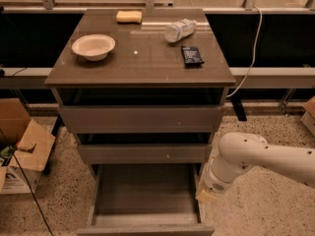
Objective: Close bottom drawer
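Observation:
The bottom drawer (145, 194) of the grey-brown cabinet is pulled far out toward me. Its shallow box is empty and its flat front panel (145, 229) lies at the bottom edge of the view. The middle drawer front (142, 153) and the top drawer front (141, 118) above it are pushed in. My white arm (256, 156) comes in from the right. My gripper (206, 195) hangs low beside the open drawer's right wall, and its tan tip shows below its white body.
On the cabinet top (142, 63) lie a white bowl (93, 46), a yellow sponge (129, 16), a plastic bottle (179, 30) and a dark packet (192, 55). Cardboard boxes (22, 146) stand on the floor at the left. A white cable (252, 58) hangs at the right.

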{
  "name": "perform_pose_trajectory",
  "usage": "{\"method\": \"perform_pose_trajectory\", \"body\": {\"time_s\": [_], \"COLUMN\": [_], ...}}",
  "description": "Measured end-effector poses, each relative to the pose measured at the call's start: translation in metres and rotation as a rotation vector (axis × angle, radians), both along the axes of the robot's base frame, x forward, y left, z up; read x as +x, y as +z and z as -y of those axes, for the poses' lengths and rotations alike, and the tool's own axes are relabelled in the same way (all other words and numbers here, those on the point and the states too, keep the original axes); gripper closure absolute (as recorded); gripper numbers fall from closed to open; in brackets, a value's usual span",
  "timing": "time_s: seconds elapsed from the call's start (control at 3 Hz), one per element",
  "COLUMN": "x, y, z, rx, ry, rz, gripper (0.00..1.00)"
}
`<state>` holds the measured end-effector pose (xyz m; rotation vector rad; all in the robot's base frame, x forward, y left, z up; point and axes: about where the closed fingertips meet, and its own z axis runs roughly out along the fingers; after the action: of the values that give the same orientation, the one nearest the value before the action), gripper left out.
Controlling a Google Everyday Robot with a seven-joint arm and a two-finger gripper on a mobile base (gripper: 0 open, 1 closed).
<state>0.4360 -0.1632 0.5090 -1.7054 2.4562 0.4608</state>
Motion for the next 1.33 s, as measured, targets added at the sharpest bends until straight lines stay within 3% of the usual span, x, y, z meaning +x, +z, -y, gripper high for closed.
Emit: {"method": "perform_pose_trajectory", "body": {"time_s": [0.67,1.33], "x": [-0.006,-0.011], "y": [-0.057,-0.120], "z": [0.004,0.016], "rx": [-0.007,0.014], "ry": [-0.021,-0.059], "rz": [-0.054,-0.073], "gripper": [1.00,1.00]}}
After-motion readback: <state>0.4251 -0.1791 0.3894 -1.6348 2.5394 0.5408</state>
